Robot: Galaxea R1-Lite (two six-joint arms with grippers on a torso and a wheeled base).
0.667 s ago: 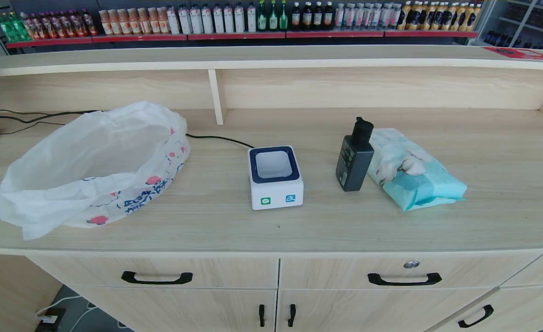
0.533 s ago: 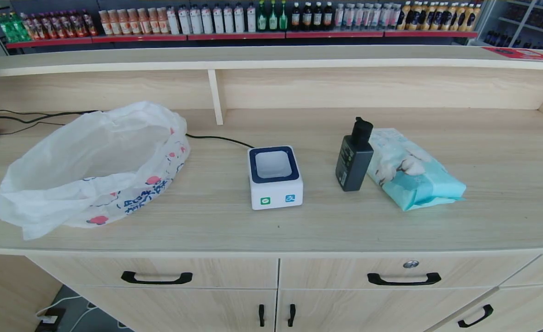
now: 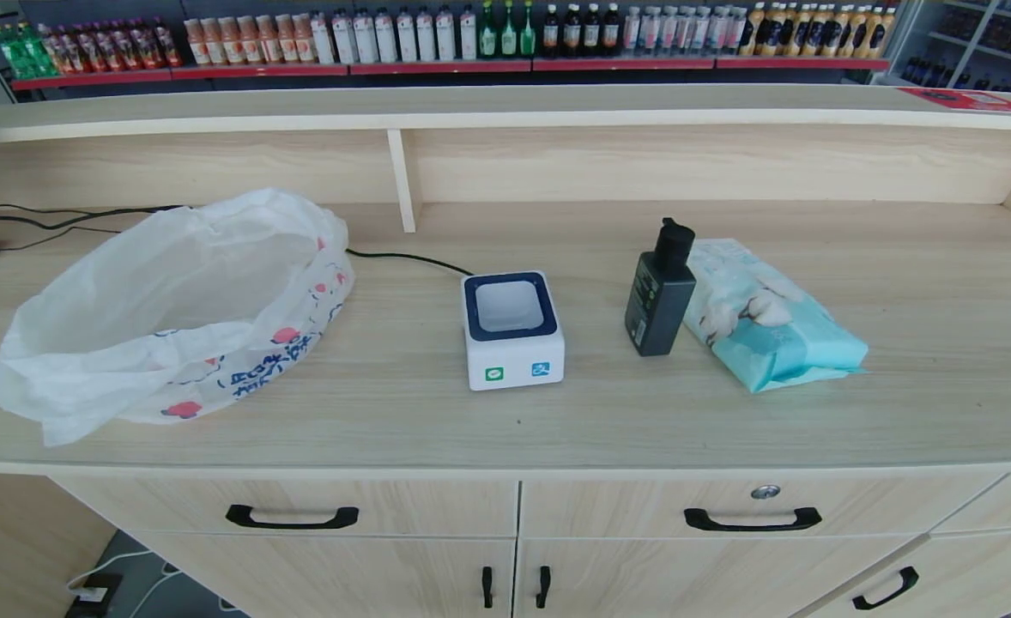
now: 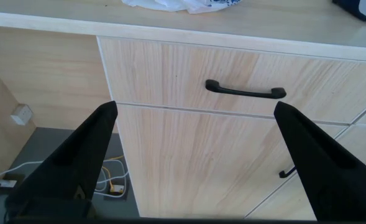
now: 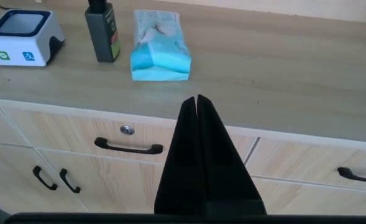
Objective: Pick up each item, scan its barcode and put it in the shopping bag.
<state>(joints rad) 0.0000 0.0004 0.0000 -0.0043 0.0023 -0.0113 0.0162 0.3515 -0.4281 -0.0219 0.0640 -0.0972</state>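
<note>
Right hand [image 5: 197, 99], pressed together, should open before rising to the upright black, seemingly plastic bottle [image 5: 102, 31] beyond it; left hand [image 4: 196, 106] stands apart.

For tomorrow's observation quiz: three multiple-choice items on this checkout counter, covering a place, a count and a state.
1. Where does the tall black plastic bottle stand?
A) on the floor
B) between the white box scanner and the soft teal wipes pack
C) in a drawer

2. How many items wait on the wooden counter for scanning?
A) one
B) four
C) two

3. How is the right gripper?
A) shut, empty
B) wide open
C) holding the bottle

Key: B, one flanks each side; C, only bottle and pack; A, closed tight on nothing.
</note>
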